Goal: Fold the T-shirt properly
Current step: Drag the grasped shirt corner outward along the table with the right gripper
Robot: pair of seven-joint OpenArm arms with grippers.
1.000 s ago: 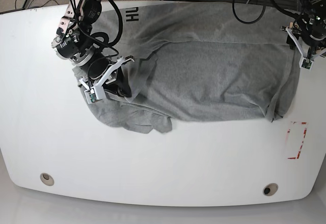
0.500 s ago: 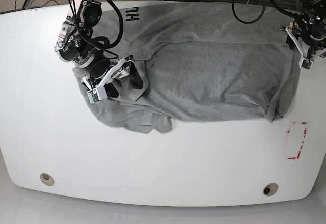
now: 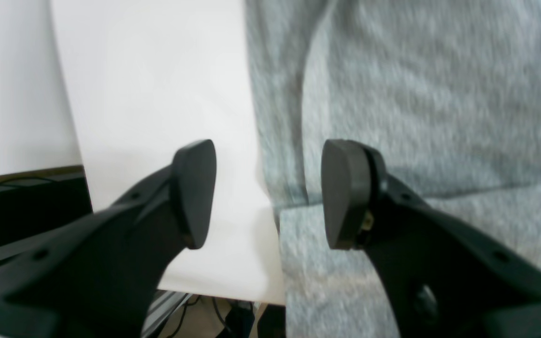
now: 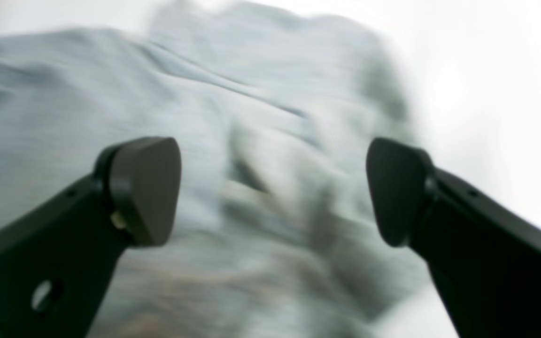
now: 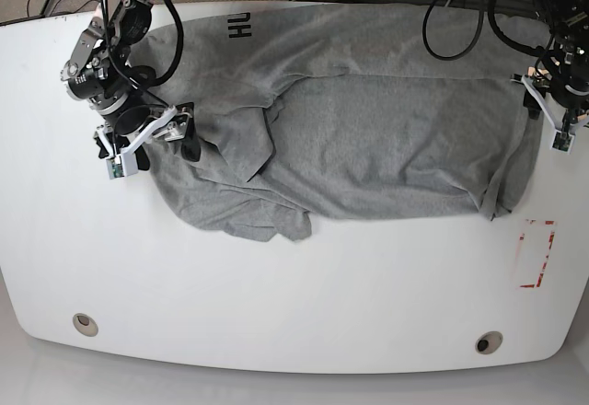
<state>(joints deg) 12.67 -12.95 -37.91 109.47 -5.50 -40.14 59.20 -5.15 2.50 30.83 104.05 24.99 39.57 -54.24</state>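
Both arms are black jointed metal with silver collars and looping black cables. The right gripper (image 5: 147, 140) has white plastic brackets and a small green circuit board at its side; the left gripper (image 5: 550, 110) has the same. Up close, the fingers (image 4: 146, 188) are matte black with rounded, thick pads and small screw holes

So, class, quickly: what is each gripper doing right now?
Left gripper: open, empty, over the wrinkly grey cotton T-shirt's edge.
Right gripper: open, empty, above it.
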